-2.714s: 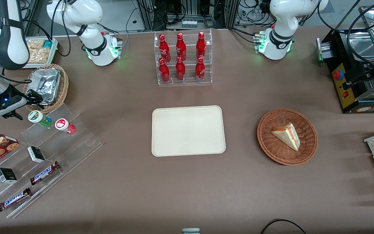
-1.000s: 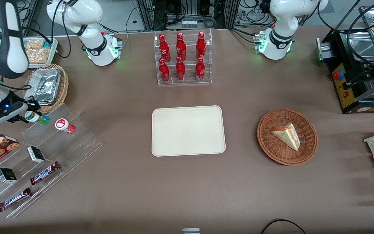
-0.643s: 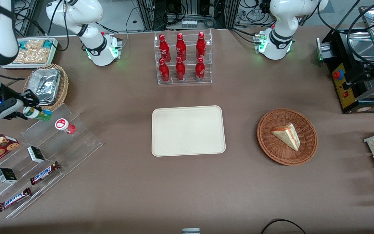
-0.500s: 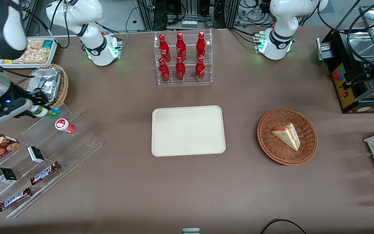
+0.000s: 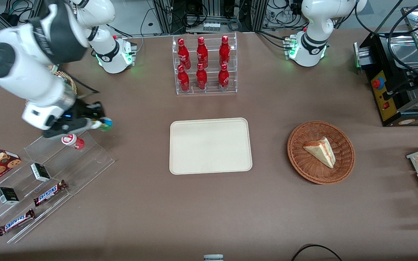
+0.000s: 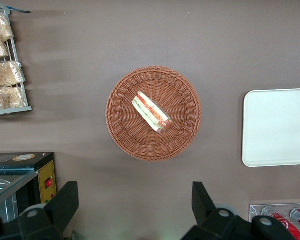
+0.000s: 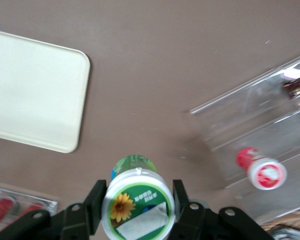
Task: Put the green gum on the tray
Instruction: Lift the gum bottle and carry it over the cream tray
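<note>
My right gripper (image 5: 96,119) is shut on the green gum (image 5: 103,125), a small green container with a white lid, and holds it in the air above the bare table between the clear stepped stand and the tray. In the right wrist view the gum's lid (image 7: 138,203) sits between the two black fingers (image 7: 92,206). The cream-beige tray (image 5: 210,145) lies flat in the middle of the table, with nothing on it; it also shows in the right wrist view (image 7: 32,90) and the left wrist view (image 6: 277,127).
A red gum container (image 5: 72,140) stands on the clear stepped stand (image 5: 49,174) with snack bars and small boxes. A rack of cola bottles (image 5: 203,65) stands farther from the camera than the tray. A wicker basket with a sandwich (image 5: 320,152) lies toward the parked arm's end.
My gripper closed on the green gum at the stand, lifted it off and carried it toward the tray. The red gum stayed on the stand.
</note>
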Available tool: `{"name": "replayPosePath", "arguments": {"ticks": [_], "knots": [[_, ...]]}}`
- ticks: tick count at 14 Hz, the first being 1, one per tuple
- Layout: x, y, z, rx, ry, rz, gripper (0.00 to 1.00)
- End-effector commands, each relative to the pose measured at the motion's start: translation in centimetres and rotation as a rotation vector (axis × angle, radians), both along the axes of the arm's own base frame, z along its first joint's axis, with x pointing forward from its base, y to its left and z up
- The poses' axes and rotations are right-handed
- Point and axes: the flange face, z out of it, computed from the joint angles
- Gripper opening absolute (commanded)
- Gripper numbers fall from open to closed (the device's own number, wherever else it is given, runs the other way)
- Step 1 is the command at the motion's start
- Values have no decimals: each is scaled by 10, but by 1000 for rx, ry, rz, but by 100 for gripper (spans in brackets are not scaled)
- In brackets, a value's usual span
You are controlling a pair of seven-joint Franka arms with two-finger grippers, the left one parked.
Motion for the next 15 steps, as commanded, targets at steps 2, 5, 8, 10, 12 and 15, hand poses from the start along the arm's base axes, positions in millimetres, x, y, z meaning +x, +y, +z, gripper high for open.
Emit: {"name": "replayPosePath", "arguments": {"ticks": [2, 5, 8, 10, 12, 15], "knots": [[15, 81, -28, -13, 32, -121, 0], [12, 155, -72, -38, -10, -212, 0], [10, 231, -121, -101, -50, -301, 0], [6, 275, -157, -99, -100, -345, 0], [-3, 301, -188, -82, -117, -376, 0], [-25, 338, -221, -80, -159, -389, 0]]}}
